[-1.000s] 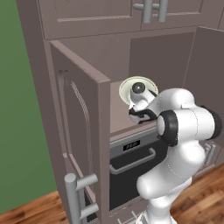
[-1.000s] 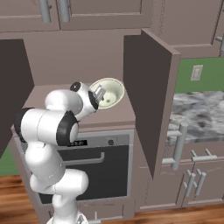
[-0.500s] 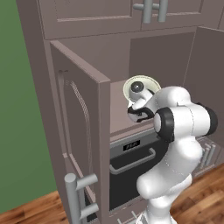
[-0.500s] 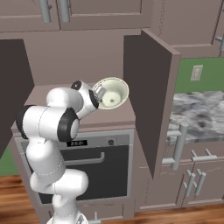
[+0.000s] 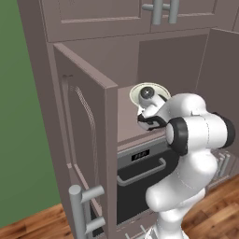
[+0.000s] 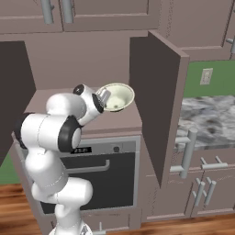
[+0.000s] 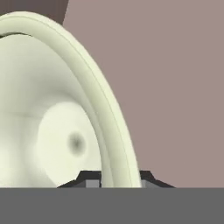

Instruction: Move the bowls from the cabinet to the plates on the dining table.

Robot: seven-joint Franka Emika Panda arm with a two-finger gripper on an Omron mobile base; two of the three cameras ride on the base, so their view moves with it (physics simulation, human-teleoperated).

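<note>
A mauve-brown cabinet [image 5: 88, 140] stands with both doors swung wide, its open shelf [image 6: 69, 98] set above a dark oven front [image 6: 101, 174]. On that shelf, tilted up on edge, is the pale cream-green bowl [image 6: 117, 96]; the pincer [image 7: 114, 180] is pinching its rim, one tip inside and one outside. The white arm bends at the elbow and reaches forward into the opening, hiding part of the bowl in the left base view. The oven's small display is too blurred to read. At far right lies a grey-veined marble tabletop [image 6: 206, 117], cut off by the frame.
</note>
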